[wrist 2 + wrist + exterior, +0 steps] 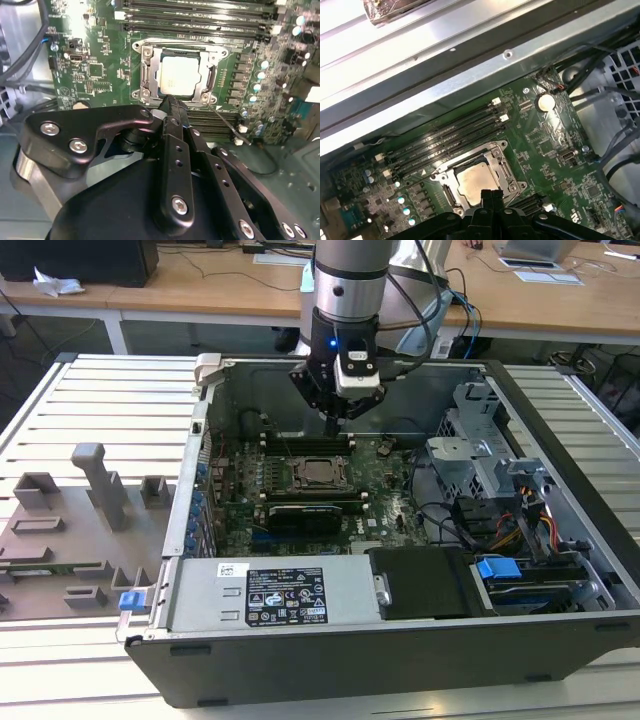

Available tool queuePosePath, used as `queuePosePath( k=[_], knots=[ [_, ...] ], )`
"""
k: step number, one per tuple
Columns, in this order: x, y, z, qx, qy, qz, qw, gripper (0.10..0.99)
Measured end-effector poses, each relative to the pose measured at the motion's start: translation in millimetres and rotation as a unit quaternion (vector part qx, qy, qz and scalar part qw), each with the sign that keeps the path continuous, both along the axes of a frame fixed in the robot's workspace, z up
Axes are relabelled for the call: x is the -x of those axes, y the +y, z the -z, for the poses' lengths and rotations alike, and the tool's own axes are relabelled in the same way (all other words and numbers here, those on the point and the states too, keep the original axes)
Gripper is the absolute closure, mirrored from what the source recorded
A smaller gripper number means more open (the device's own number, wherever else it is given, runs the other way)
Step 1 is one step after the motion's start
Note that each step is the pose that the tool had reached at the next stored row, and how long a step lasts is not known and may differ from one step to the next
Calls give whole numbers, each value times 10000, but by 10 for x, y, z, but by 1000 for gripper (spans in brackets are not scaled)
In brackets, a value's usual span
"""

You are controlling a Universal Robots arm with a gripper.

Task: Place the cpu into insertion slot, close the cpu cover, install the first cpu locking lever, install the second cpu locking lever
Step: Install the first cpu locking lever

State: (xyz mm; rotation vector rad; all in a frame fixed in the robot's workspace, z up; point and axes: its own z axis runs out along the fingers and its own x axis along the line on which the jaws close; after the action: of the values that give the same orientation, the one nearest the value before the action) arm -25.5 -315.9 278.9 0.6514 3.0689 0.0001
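In the exterior view, the black two-fingered gripper hangs at the upper centre of the frame, inside the open dark-grey metal computer case. Its tips point down at the green motherboard. The small flat square silver-grey cpu lies straight below it near the frame's centre, apart from the tips.

In the second wrist view, the gripper has its fingers pressed together with nothing visible between them. The cpu sits just beyond the tips, seated in the square dark insertion slot with its shiny rim. The thin silver window-frame cpu cover appears to lie flat around the chip (so I judge it already down). A thin dark wire lever runs slantwise away from the socket's near corner, between the socket and the gripper's side, and looks unlatched, though I cannot be sure. The long black memory slots lie on the socket's far side.

In the first wrist view, the gripper again shows its fingers together, and the cpu lies right ahead of the tips, nearly under them.
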Motion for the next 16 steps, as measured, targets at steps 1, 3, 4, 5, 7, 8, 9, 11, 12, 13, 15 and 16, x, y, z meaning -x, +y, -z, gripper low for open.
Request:
queuePosePath(
  k=[1, 3, 4, 5, 7, 8, 9, 11, 12, 13, 15, 16],
  knots=[
    [0, 0, 0, 0, 0, -66, 10000, 980],
    [0, 0, 0, 0, 0, -228, 9997, 980],
    [0, 0, 0, 0, 0, -325, 9995, 980],
    [0, 0, 0, 0, 0, -414, 9991, 980],
    [0, 0, 0, 0, 0, -575, 9983, 980],
    [0, 0, 0, 0, 0, -682, 9977, 980],
    [0, 0, 0, 0, 0, -740, 9973, 980],
    [0, 0, 0, 0, 0, -917, 9958, 980],
    [0, 0, 0, 0, 0, -1002, 9950, 980],
    [0, 0, 0, 0, 0, -1125, 9936, 980],
    [0, 0, 0, 0, 0, -1245, 9922, 980],
    [0, 0, 0, 0, 0, -1300, 9915, 980]
  ],
)
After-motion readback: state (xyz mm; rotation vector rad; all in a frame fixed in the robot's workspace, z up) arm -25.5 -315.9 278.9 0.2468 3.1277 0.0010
